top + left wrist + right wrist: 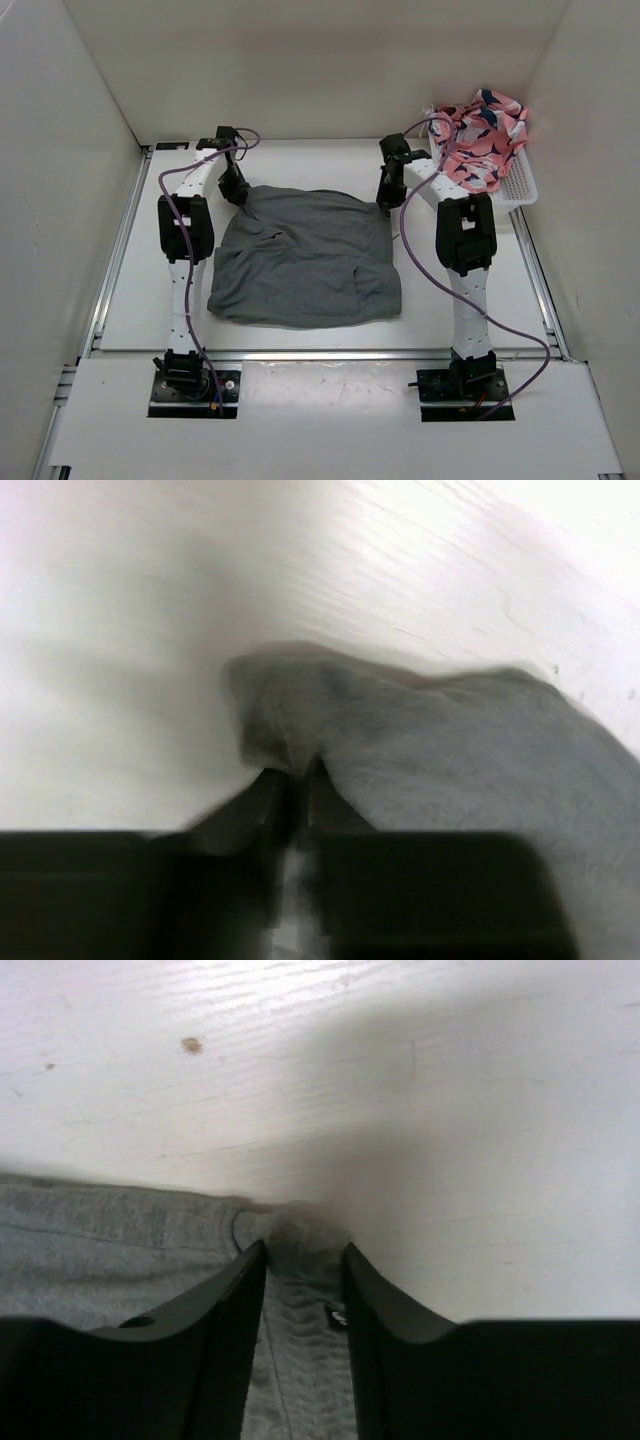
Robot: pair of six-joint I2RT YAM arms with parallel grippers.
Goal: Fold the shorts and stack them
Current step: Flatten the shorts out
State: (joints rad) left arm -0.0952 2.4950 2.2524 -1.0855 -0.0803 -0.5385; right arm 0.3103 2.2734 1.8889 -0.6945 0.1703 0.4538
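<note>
Centrally, one pair of grey shorts (305, 260) lies spread on the white table (300, 165), with two grippers at its far edge. The left gripper (238, 192) pinches the far-left corner, jaws nearly pressed together on the cloth, and the right gripper (386, 198) clamps the far-right corner. Beyond the shorts' far-right corner, one white basket (518, 188) holds one pink patterned garment (482, 130).

You're in a robot lab cell: white panel walls (70, 120) box in your white table (150, 300), alu rails (116, 255) along edges, left arm (186, 235) & right arm (465, 240) bolted down, purple cables (402, 225).
</note>
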